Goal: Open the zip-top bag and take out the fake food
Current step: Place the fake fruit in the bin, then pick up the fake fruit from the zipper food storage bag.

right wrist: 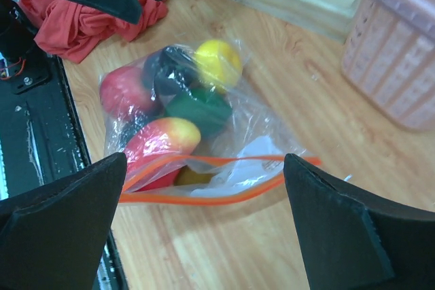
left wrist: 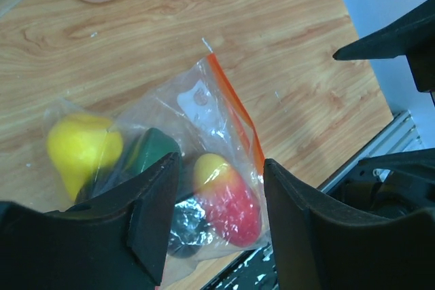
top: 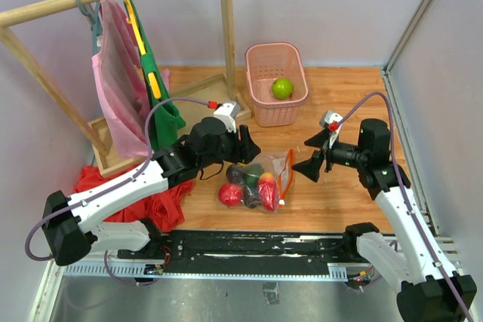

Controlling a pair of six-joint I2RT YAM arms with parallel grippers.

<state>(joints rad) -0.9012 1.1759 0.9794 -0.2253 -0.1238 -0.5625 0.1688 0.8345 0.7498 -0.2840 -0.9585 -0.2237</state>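
Starting at the left, a red cloth heap (top: pixel 102 182) is lying by the left arm's base. Behind it, a pink garment (top: pixel 117 96) and a green garment (top: pixel 158 111) are hanging from a wooden rack (top: pixel 226 28). The left gripper (top: pixel 245 157) is hanging over the left end of the zip-top bag (top: pixel 266 177), its jaws standing partly apart well above the plastic. Its fingers (left wrist: pixel 153 215) are not touching the bag.

The bag is lying flat on the wooden table (top: pixel 339 96), near the front edge and between the two grippers. Its long axis is running left to right, with the orange-red zip strip (top: pixel 285 181) pointing toward the right arm. The plastic is looking clear and crinkled. The fake food (top: pixel 247 185) is bunching in its left half: red, yellow, dark green and dark purple pieces. Seen from the right wrist, the strip's two lips are standing slightly parted.

Behind the bag, a pink basket (top: pixel 260 111) is holding one green fruit (top: pixel 282 87). The right gripper (top: pixel 309 154) is hovering just beside the strip, jaws spread wide, holding nothing.
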